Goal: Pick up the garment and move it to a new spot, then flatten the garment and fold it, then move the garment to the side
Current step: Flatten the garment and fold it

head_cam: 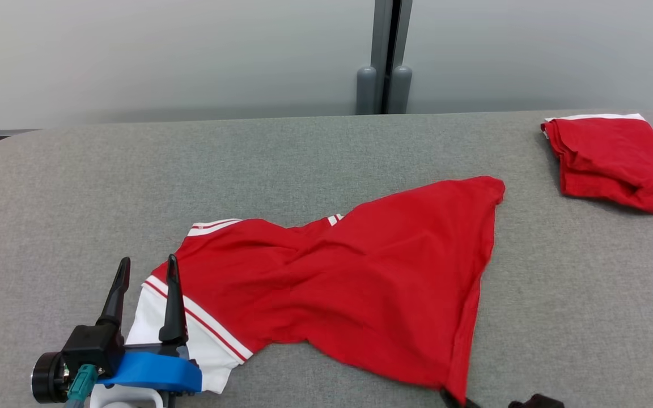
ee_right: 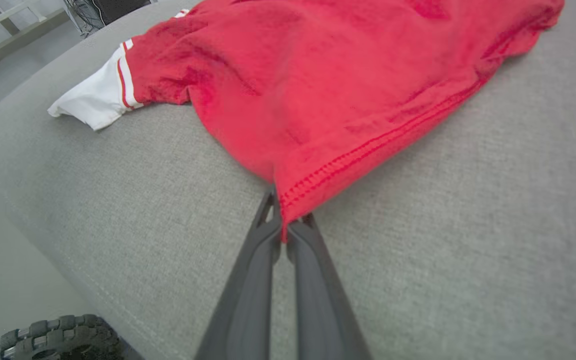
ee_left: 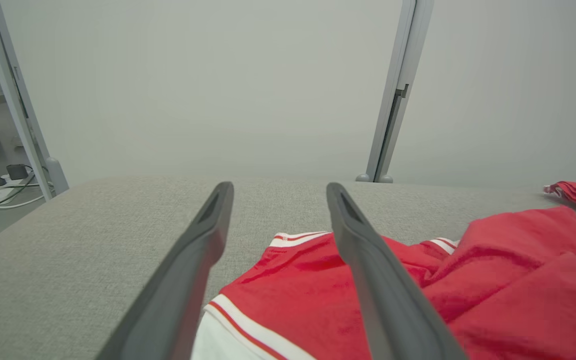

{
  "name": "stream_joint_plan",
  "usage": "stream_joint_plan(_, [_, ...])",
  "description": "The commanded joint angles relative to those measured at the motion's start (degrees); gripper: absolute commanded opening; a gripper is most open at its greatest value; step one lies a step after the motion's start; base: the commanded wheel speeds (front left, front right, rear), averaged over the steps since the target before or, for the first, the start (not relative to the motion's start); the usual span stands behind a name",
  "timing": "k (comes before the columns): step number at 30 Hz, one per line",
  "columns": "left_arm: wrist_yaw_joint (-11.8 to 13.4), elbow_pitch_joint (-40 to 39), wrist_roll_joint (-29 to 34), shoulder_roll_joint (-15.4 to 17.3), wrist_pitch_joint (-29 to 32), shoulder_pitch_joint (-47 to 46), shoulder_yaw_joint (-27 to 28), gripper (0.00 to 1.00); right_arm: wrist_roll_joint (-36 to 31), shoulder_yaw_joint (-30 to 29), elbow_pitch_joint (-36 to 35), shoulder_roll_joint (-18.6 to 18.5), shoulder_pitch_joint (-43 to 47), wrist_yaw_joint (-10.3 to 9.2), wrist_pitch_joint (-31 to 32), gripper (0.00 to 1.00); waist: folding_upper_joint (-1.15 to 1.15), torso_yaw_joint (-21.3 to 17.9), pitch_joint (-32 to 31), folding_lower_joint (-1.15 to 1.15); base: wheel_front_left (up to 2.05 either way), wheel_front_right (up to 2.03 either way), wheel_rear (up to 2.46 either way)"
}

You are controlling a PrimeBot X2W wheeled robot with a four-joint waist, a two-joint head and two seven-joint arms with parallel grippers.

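Red garment (head_cam: 360, 272), bench (head_cam: 326, 153) centre: right fingers (ee_right: 270, 235) clenched on hem corner, 5 o'clock; left fingers (head_cam: 173, 294) spread, 7 o'clock.

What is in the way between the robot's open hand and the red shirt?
Nothing visible. The left gripper is open right at the shirt's white sleeve, with nothing between them. The right gripper is shut on the hem corner.

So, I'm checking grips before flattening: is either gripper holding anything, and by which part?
The right gripper is shut on the red garment, pinching its near hem corner. The left gripper is open, holding nothing.
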Motion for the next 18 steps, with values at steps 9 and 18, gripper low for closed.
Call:
stream_joint_plan(9, [-0.09, 0.14, 0.36, -0.17, -0.27, 0.05, -0.08, 1.00, -1.00, -7.46, -2.26, 1.30, 0.54, 0.01, -0.54, 1.00, 0.00, -0.53, 0.08, 0.00, 0.00, 0.00, 0.00])
stream_joint_plan(18, [-0.18, -0.28, 0.74, -0.20, -0.28, -0.94, -0.22, 1.00, -5.09, -15.65, -1.27, 2.40, -7.79, 0.02, 0.49, 1.00, 0.00, -0.29, 1.27, 0.00, 0.00, 0.00, 0.00])
